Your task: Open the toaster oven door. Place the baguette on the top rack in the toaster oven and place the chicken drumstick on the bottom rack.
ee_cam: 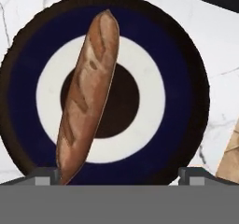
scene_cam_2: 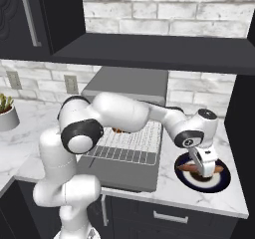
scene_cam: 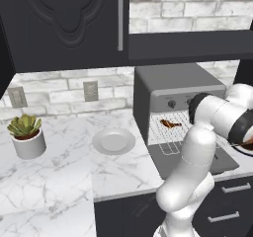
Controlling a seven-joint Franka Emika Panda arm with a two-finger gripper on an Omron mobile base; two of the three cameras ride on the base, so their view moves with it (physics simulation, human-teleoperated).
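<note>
The baguette (ee_cam: 88, 97) lies on a round plate (ee_cam: 177, 92) with dark blue, white and black rings, on the counter right of the toaster oven (scene_cam_2: 127, 86). My gripper (ee_cam: 119, 176) hangs just above it, open, with the fingertips (ee_cam: 46, 176) wide apart; the loaf's near end sits by the left one. The same gripper (scene_cam_2: 204, 166) hovers over the baguette (scene_cam_2: 189, 168). The toaster oven door (scene_cam: 197, 162) is dropped flat, and a wire rack (scene_cam_2: 129, 146) sticks out over it. The chicken drumstick (scene_cam: 170, 124) rests on a rack in the oven mouth; I cannot tell which level.
A white empty plate (scene_cam: 113, 141) sits left of the toaster oven (scene_cam: 168, 80), and a potted succulent (scene_cam: 27, 135) stands further left. Dark cabinets (scene_cam: 64, 23) and a shelf (scene_cam_2: 159, 54) hang low overhead. The counter edge (scene_cam_2: 209, 205) is close in front of the ringed plate.
</note>
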